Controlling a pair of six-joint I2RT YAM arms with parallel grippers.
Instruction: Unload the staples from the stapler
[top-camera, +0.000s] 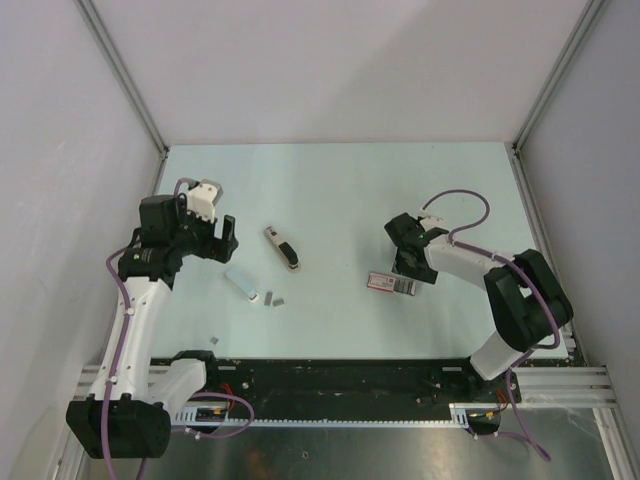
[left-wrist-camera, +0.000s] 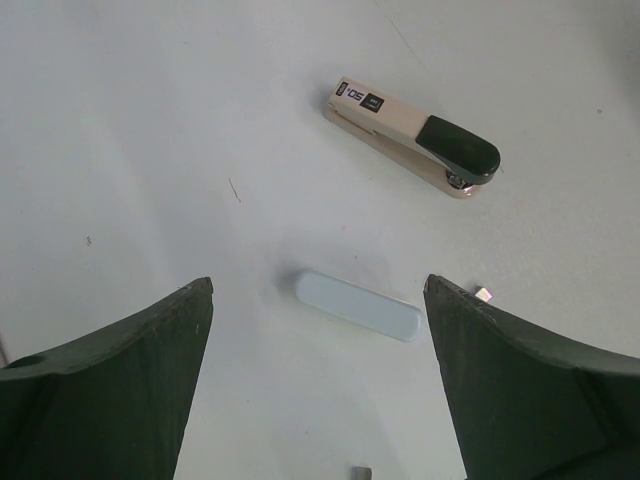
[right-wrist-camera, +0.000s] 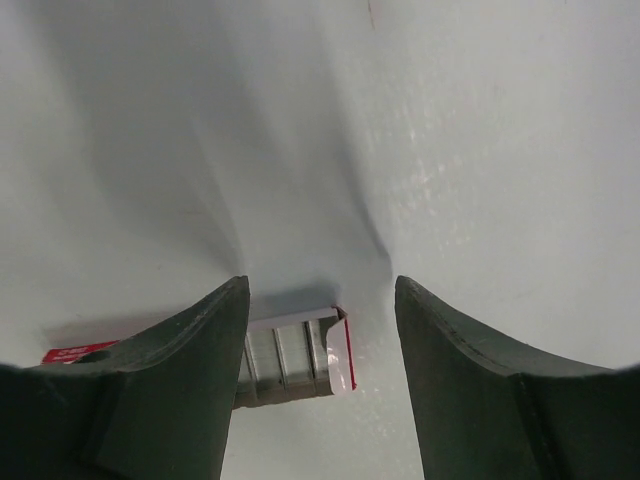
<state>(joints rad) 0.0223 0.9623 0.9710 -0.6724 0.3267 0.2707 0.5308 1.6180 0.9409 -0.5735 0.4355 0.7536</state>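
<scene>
**Left hand has the short reach; the stapler lies ahead at one o'clock**

My left gripper (left-wrist-camera: 318, 284) hangs over the table (top-camera: 350, 190), jaws spread wide with nothing between them. Nearest, at six o'clock under my wrist, a grey bit (left-wrist-camera: 362, 472) shows at the frame's edge, too small to call.

Straight ahead at twelve, just past my fingertips, the pale-blue shell (left-wrist-camera: 358, 306) lies flat. Its length runs roughly nine-thirty to three-thirty across my opening. Near its three o'clock end, right at the tip of the jaw on that side, sits a small silvery piece that I take for the staples (left-wrist-camera: 484, 294).

Beyond, at one o'clock and apart from the shell, lies the stapler (left-wrist-camera: 412, 140). It is beige with a black end, its long axis runs ten to four, and the black end points to four.

I judge a grip on it needs my wrist turned so the jaws close across that ten-to-four line, not along it.

Farthest off, my right gripper (right-wrist-camera: 320, 285) is part open and down at the red-edged box (right-wrist-camera: 295, 355), well apart from the stapler. The left arm is nearer.
</scene>
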